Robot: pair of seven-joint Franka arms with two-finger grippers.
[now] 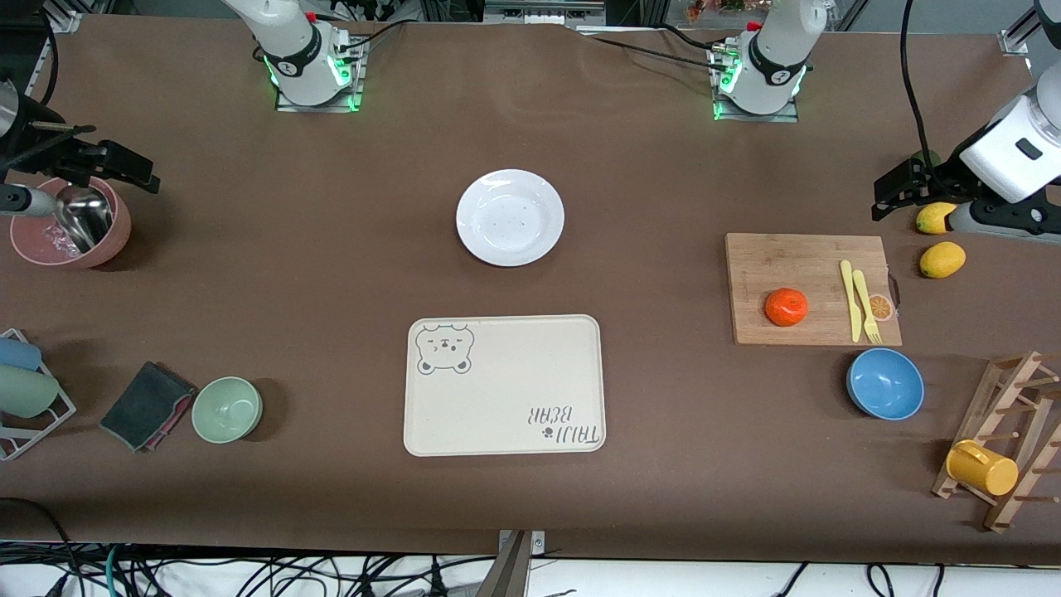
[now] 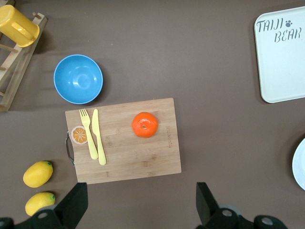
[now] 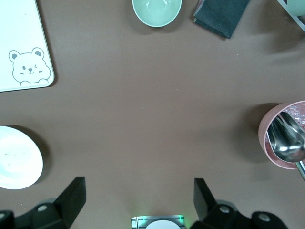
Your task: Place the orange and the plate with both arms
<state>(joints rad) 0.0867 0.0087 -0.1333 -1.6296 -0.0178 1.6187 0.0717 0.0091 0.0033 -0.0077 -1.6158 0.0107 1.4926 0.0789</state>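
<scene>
The orange (image 1: 786,307) lies on a wooden cutting board (image 1: 812,288) toward the left arm's end of the table; it also shows in the left wrist view (image 2: 145,124). The white plate (image 1: 510,217) sits mid-table, farther from the front camera than the cream bear tray (image 1: 504,384); its edge shows in the right wrist view (image 3: 16,164). My left gripper (image 1: 891,195) (image 2: 140,210) is open and empty, high over bare table beside the board. My right gripper (image 1: 133,172) (image 3: 138,202) is open and empty, high over bare table between the plate and a pink bowl.
A yellow knife and fork (image 1: 859,300) lie on the board. Two lemons (image 1: 942,259) and a blue bowl (image 1: 884,383) sit beside it. A mug rack (image 1: 995,448), a green bowl (image 1: 226,409), a dark cloth (image 1: 145,405) and the pink bowl with a ladle (image 1: 70,222) stand around.
</scene>
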